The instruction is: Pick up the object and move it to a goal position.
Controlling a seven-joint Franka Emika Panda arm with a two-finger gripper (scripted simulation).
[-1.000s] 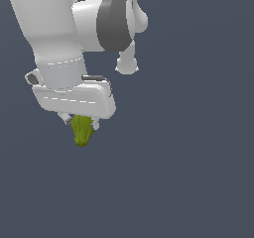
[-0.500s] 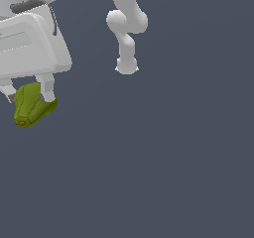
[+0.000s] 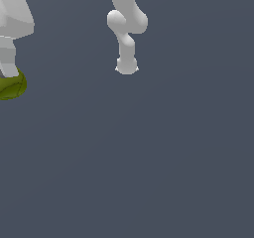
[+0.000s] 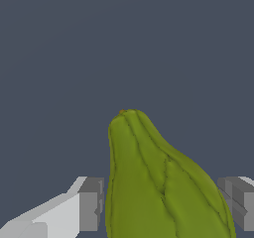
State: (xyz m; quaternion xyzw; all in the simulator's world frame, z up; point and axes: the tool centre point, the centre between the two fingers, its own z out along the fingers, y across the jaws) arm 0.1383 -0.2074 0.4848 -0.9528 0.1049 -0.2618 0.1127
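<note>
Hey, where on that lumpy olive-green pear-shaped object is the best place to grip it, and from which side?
Grip the lumpy olive-green pear-shaped object across its wide, bulging end, coming in along its length from that end so the narrow tip points away. The wrist view shows the white gripper doing this, one finger on each flank. The ridged sides there look broad enough for the pads; the tapered tip would probably slip out.

I'm looking at a bare simulated scene, not any real room: everything sits against one flat, uniform slate-grey ground [image 3: 188, 172] with no walls, furniture or texture. The white arm [image 3: 126, 29], far back in the exterior view, is rendered in smooth, shadeless shapes. The ribbed olive-green object [image 4: 158, 187] in the wrist view has the same faceted, computer-drawn look.
</note>
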